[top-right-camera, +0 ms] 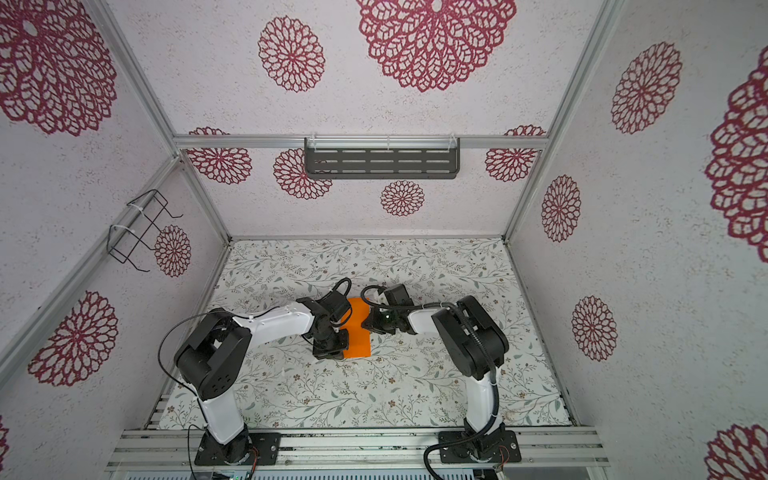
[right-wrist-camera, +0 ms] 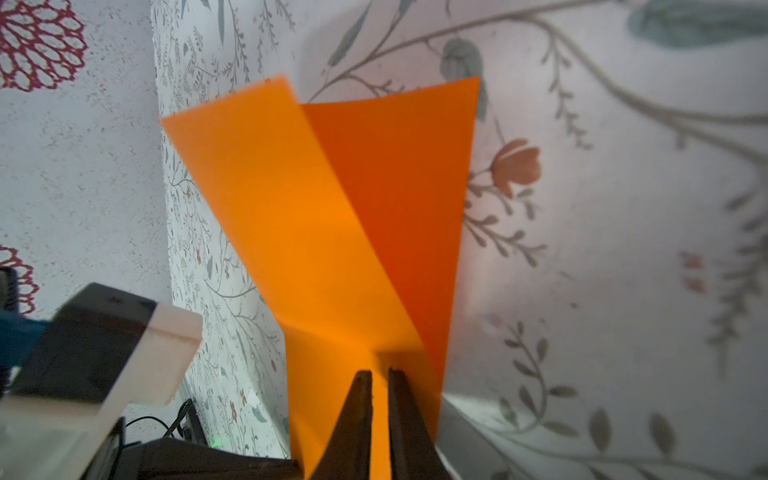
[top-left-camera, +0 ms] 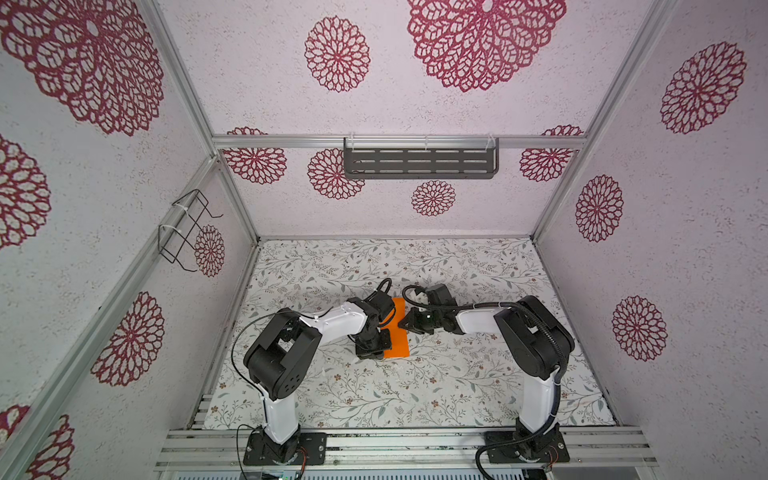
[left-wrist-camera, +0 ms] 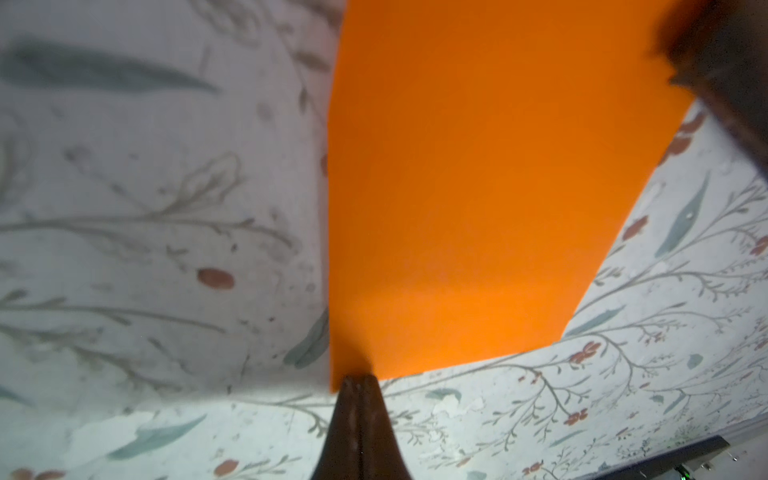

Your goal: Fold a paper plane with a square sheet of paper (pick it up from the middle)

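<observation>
Pinching the square sheet of paper (left-wrist-camera: 478, 187): left gripper (left-wrist-camera: 359, 379) clamped tight, right gripper (right-wrist-camera: 379, 372) clamped, barely parted.

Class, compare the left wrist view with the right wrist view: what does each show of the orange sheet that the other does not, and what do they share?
Only the left wrist view: the square sheet of paper as one flat orange face, the left gripper shut on its corner. Only the right wrist view: the sheet bent into a paler flap over a darker layer, the right gripper with a narrow gap at its edge, grip unclear, and the red-flowered wall. Both: orange paper against the floral table cover.
</observation>
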